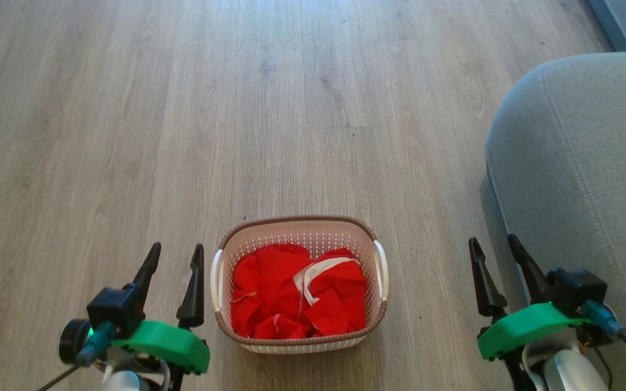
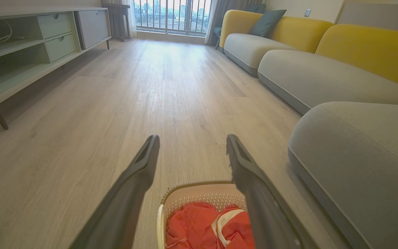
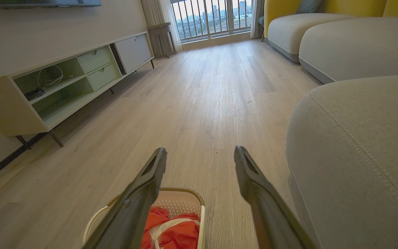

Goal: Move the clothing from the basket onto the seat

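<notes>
On floor btwn both arms, basket [image 1: 300, 231] w/ all red clothing [image 1: 296, 290] untouched, nothing on seat [image 1: 590, 163] yet; left gripper [image 1: 174, 255] & right gripper [image 1: 493, 247] wide apart, empty.

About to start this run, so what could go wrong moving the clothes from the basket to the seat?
The clothing lies bunched, so one pinch may lift only part, or drag the basket along. The right gripper hangs close to the seat and could brush it when swinging.
</notes>
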Controlling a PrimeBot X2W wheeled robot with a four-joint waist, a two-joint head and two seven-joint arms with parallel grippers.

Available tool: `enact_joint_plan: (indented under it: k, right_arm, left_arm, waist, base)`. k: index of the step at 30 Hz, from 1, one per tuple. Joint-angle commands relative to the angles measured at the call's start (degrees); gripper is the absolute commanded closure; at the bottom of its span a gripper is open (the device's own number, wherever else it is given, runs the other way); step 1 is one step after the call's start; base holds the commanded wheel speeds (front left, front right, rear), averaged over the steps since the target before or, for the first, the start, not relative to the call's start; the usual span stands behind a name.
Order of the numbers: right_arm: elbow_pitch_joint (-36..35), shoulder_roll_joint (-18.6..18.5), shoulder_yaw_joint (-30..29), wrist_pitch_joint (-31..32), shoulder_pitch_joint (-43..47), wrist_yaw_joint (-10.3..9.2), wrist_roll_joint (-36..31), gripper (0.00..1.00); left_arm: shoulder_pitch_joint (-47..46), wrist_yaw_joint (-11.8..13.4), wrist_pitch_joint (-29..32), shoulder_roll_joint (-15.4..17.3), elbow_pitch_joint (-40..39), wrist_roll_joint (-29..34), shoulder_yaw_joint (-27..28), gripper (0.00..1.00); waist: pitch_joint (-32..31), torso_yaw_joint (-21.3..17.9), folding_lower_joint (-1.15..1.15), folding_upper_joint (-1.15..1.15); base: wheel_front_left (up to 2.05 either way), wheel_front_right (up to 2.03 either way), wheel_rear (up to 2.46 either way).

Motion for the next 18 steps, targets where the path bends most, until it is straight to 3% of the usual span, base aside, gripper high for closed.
enact_joint_plan:
  k: [1,12,18]
  right_arm:
    - [-1.6,-0.8,1.4,-0.8,-2.5,-0.01,0.4,0.00]
    - [-1.6,-1.2,1.5,-0.8,-3.1,-0.01,0.0,0.00]
    - [-3.0,-1.6,0.8,-0.8,-4.7,-0.01,-0.8,0.00]
  left_arm:
    - [-2.1,0.0,-0.8,0.6,-1.6,-0.1,1.8,0.00]
    - [-2.6,0.0,-0.8,0.6,-1.6,0.0,1.7,0.00]
    - [-4.5,0.0,-0.8,0.6,-2.1,-0.1,1.1,0.00]
  waist:
    - [0.0,0.0,0.00,0.00]
    - [1.0,-0.1,0.00,0.00]
    - [5.3,-0.4,0.00,0.00]
  base:
    - [0.00,0.00,0.00]
    - [0.00,0.00,0.00]
    - [0.00,0.00,0.00]
